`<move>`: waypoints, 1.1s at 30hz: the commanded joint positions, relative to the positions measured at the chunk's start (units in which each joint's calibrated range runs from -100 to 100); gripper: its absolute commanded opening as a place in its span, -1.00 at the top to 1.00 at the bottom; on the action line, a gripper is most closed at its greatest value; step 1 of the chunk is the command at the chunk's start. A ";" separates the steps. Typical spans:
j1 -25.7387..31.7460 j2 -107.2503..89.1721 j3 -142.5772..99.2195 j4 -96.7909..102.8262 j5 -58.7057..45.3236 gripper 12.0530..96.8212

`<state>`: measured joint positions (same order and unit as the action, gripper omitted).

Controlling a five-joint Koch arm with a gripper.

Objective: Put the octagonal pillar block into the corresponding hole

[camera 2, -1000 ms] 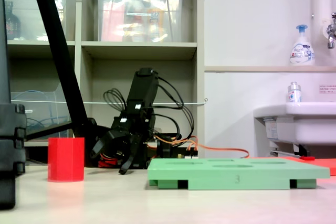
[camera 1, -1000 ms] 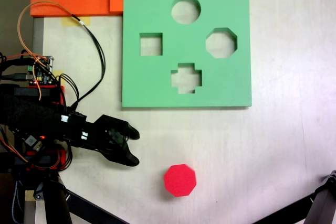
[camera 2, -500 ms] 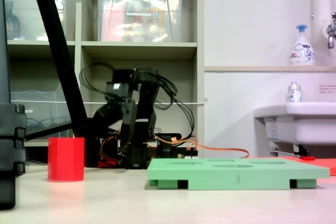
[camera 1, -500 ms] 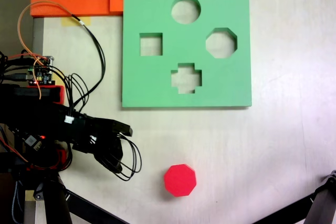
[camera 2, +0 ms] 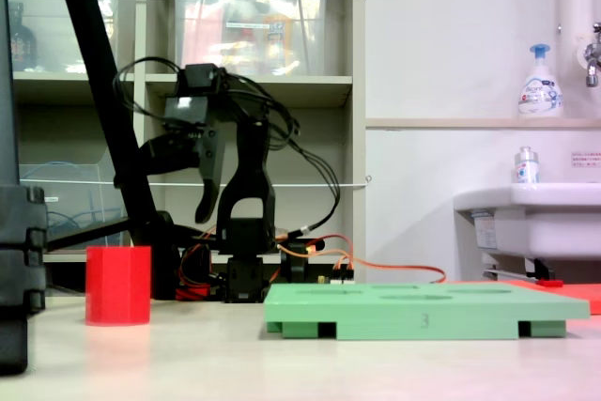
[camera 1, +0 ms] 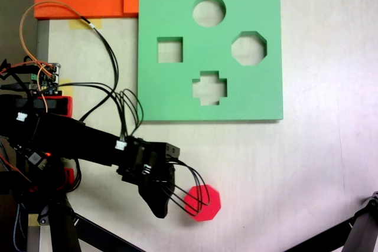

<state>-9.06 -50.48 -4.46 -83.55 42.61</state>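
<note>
The approach step is in hand: the gripper (camera 2: 202, 208) hangs raised just short of the octagonal pillar block (camera 1: 205, 203), its jaws' state impossible to tell. Next it must descend onto the block, well apart from the corresponding hole (camera 1: 248, 48).

Looks like I'm in a lab or utility room: pale open shelving unit (camera 2: 254, 91) with clear plastic bins (camera 2: 249, 25), white sink (camera 2: 531, 218), pump soap bottle (camera 2: 539, 82).

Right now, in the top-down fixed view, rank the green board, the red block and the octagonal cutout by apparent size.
1. Green foam board, by far the largest.
2. and 3. Red octagonal block and octagonal cutout look alike in width; the gripper's cables overlap the block's left edge, so no ranking.
</note>
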 commanded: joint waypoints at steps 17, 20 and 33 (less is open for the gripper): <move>-1.22 35.81 18.62 -0.65 -3.03 -0.61; -1.51 41.12 21.71 -0.56 -4.05 -0.61; -1.61 50.34 24.90 -0.46 -5.32 -0.58</move>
<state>-10.72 0.14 17.00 -83.55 37.63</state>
